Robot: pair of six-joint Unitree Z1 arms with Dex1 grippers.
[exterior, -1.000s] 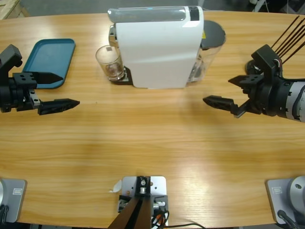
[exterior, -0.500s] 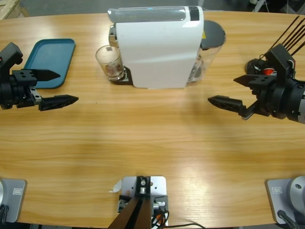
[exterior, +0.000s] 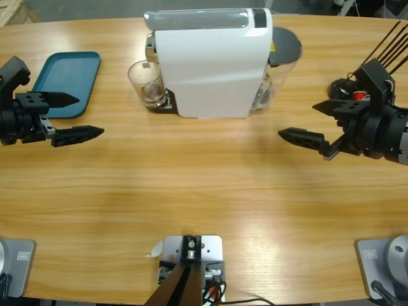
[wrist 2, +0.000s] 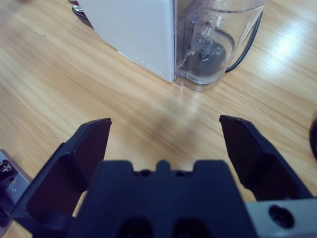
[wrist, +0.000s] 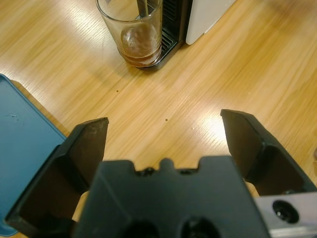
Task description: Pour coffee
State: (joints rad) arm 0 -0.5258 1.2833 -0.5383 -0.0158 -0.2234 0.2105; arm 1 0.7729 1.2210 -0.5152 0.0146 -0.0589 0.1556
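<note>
Coffee (wrist: 140, 45), a shallow brown layer in a clear glass (exterior: 146, 83) at the white machine's (exterior: 210, 64) left end; left gripper (exterior: 81, 116) and right gripper (exterior: 309, 121) flank the machine, jaws spread, empty.

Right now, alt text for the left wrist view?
Open left gripper hovers over the wooden table, aimed at a clear glass with a shallow layer of coffee under the white machine. A blue tray lies at the left edge.
</note>
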